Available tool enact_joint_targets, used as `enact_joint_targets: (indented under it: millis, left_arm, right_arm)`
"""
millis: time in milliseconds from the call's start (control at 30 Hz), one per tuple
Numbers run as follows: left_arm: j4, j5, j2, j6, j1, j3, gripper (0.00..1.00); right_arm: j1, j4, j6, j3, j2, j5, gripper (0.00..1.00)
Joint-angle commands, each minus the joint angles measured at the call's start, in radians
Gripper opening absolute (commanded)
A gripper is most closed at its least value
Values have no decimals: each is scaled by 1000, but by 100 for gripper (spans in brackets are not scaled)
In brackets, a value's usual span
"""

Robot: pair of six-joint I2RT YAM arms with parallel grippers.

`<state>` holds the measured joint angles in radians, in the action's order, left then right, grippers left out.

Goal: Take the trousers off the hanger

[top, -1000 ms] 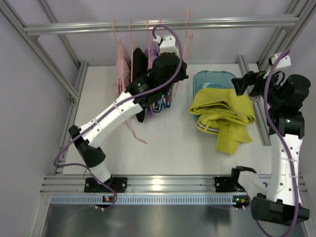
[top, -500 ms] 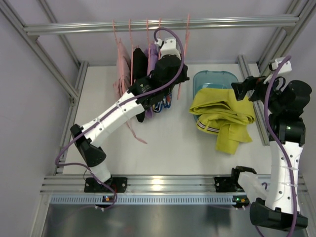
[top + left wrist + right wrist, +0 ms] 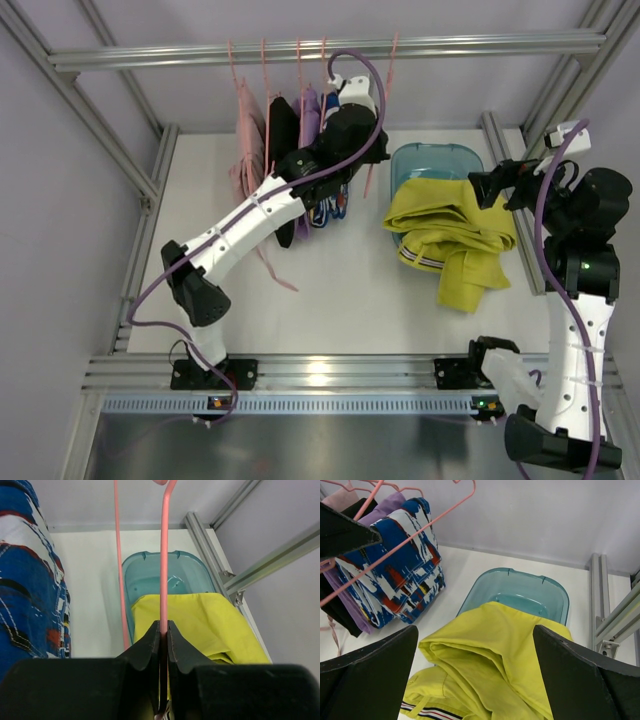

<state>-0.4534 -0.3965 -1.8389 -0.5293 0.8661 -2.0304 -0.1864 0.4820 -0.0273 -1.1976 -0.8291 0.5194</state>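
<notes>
My left gripper (image 3: 163, 625) is shut on the thin wire of a pink hanger (image 3: 163, 555), which runs straight up from between the jaws. From above, this hanger (image 3: 385, 80) hangs slanted just right of the clothes row, with my left gripper (image 3: 370, 150) at its lower part; no cloth shows on it. The yellow trousers (image 3: 450, 235) lie crumpled over a teal basin (image 3: 432, 155) and spill onto the table. My right gripper (image 3: 475, 630) stands wide open above the trousers (image 3: 495, 660), touching nothing.
Blue patterned (image 3: 400, 565), purple (image 3: 308, 110), black (image 3: 283, 125) and pink (image 3: 246, 130) garments hang on more pink hangers from the metal rail (image 3: 450, 45) at the back. Aluminium frame posts (image 3: 505, 150) stand beside the basin (image 3: 520, 582).
My left arm has moved slightly to the right, with the pink hanger still beside the hanging clothes. My right arm has shifted only slightly.
</notes>
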Motion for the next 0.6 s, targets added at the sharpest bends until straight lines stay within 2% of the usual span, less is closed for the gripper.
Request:
enact_joint_targets:
  millis: [0,67,167,200,267,300,400,433,567]
  left_arm:
    - [2,59,61,-24,-9,73,13]
    - [4,79,90,-29,-7,113,26]
    - [5,96,142,11,-4,124,37]
    - [8,107,170,26,-3,124,54]
    - [13,116,196,87,-3,118,67]
    - [13,119,211,107,-3,111,77]
    - [15,146,271,201,-6,111,94]
    - [15,154,286,218,-4,114,99]
    - [12,231,401,311,-13,151,98]
  right_arm:
    - [-2,-8,4,-30,4,-4,99]
    - [-2,-13,3,-36,2,-4,99]
    - [-2,-14,-5,-39,1,1,99]
    - [-2,-14,-8,-43,-1,1,99]
    - [-4,-14,-13,-49,-2,4,99]
    - [-2,-14,-17,-56,-4,5,100]
    - [-2,-16,-26,-66,-2,11,99]
    - [-2,-16,-28,-68,-2,16,100]
    - [-4,-6,-37,-85,-5,30,99]
